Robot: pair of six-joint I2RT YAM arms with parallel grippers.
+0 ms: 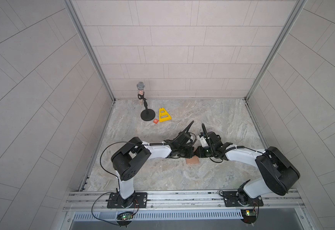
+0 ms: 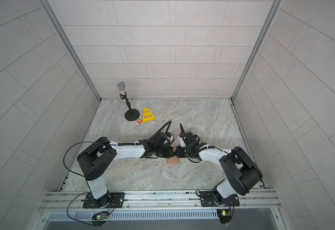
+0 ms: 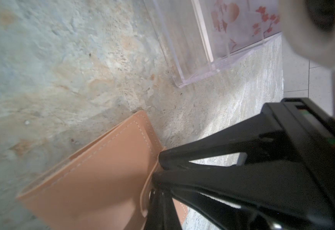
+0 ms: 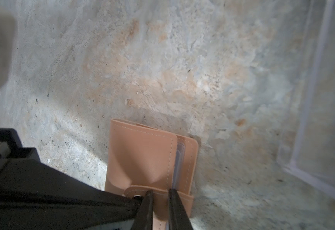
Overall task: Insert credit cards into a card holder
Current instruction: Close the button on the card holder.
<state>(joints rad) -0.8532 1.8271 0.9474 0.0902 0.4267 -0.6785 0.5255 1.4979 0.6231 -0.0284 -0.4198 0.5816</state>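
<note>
The card holder lies folded and flat on the marble table, under the spot where my two claws meet, its strap tab laid across the front cover. My left claw is pressed together, its tip against the holder's edge beside the snap button; whether any leather is nipped in it I cannot tell. My right claw stands with a narrow gap between its fingers, astride the strap tab, and I cannot tell whether it pinches the tab. Near the holder, a pale flowered card shows through the wall of the clear plastic stand.
</note>
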